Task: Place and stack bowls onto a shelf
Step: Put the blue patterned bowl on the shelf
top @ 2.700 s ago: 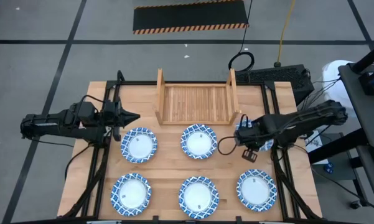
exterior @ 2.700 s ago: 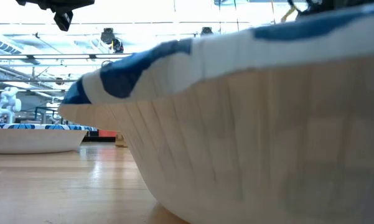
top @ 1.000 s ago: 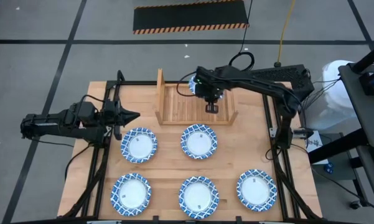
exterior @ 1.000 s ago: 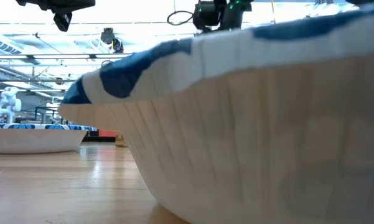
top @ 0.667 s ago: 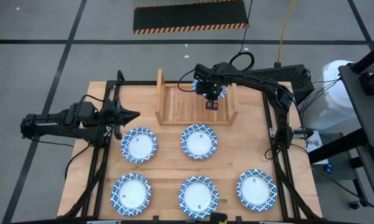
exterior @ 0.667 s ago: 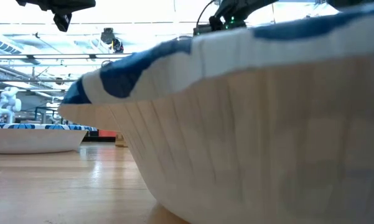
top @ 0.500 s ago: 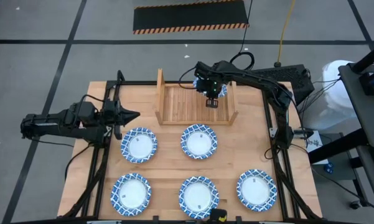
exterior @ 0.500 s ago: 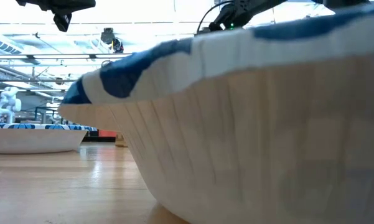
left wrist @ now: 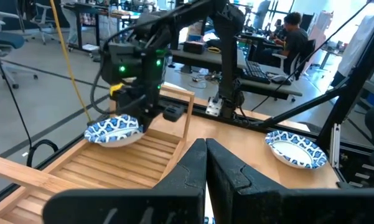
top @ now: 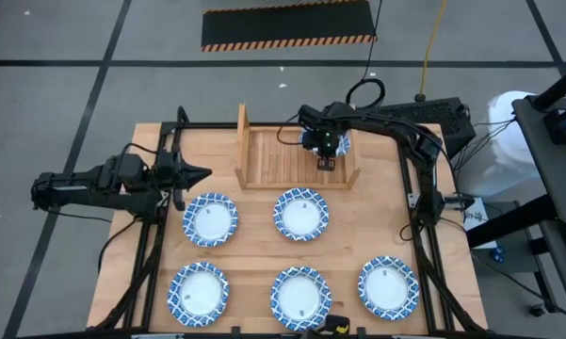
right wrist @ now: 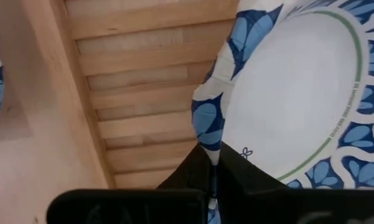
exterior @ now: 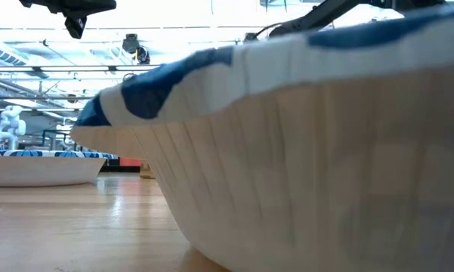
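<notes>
Pinching one bowl [right wrist: 286, 99] by its rim, the right gripper [top: 326, 147] is held over the shelf's [top: 273, 160] right end, the bowl just above the slats. The left gripper [top: 196, 175], fingers pressed together, is parked at the table's left. None shelved yet; five bowls [top: 300, 214] remain on the table [top: 377, 226].
</notes>
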